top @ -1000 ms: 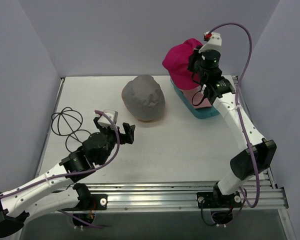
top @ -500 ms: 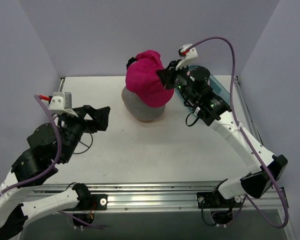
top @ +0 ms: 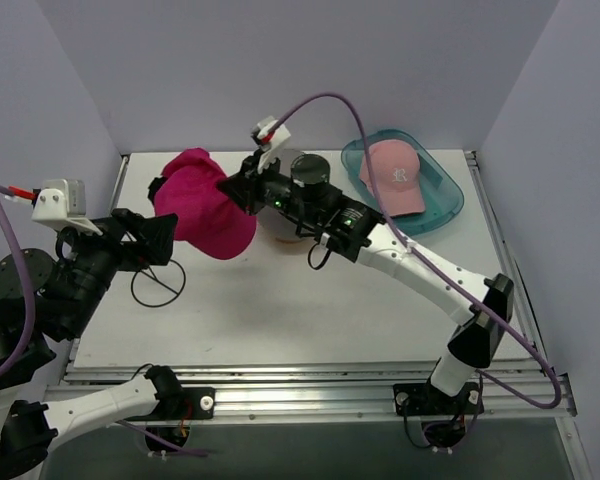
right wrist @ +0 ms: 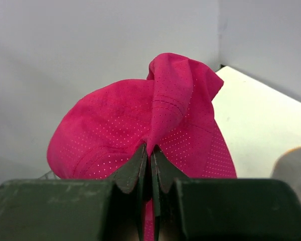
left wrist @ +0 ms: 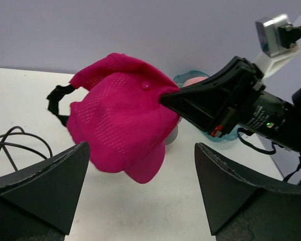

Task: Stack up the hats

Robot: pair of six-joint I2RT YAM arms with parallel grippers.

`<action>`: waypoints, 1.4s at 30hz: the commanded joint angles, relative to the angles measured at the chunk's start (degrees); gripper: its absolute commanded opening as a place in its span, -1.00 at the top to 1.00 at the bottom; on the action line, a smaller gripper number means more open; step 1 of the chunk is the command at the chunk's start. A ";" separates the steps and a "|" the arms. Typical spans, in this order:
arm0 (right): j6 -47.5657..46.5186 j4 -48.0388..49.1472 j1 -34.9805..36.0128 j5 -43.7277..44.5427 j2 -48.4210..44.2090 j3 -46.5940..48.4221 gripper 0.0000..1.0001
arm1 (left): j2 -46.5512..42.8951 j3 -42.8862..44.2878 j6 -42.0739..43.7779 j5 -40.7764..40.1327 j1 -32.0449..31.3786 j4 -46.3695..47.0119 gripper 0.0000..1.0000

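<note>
White tabletop (top: pixel 310 310), lilac walls (top: pixel 280 70); magenta cap (top: pixel 205 210) aloft.

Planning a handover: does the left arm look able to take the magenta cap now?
Probably yes: the left gripper is open and faces the magenta cap, which hangs from the shut right gripper, nothing between them.

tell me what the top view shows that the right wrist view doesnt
Only the top view: the pink cap in its tray, and the open left gripper beside the magenta cap. Only the right wrist view: the fold of fabric pinched between the shut fingers. Both: the right gripper holding the magenta cap in the air.
</note>
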 commanded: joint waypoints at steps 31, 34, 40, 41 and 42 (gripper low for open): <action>-3.95 2.08 8.46 -5.65 36.23 30.72 0.75 | -6.28 -8.53 1.97 -6.75 -0.04 1.20 -0.88; -3.96 1.21 8.46 -5.04 37.90 33.79 0.74 | -4.52 -7.39 1.70 -7.54 -0.04 1.55 -0.88; -2.99 0.24 8.38 -4.94 41.50 39.76 0.76 | -1.62 -5.37 1.88 -8.51 -0.04 3.40 -0.88; -2.90 0.24 8.37 -5.12 41.85 40.30 0.74 | -1.09 -5.19 1.97 -8.51 0.05 3.57 -0.88; -2.90 0.24 8.46 -5.82 42.20 40.74 0.68 | -0.65 -5.01 1.97 -8.51 0.05 3.66 -0.88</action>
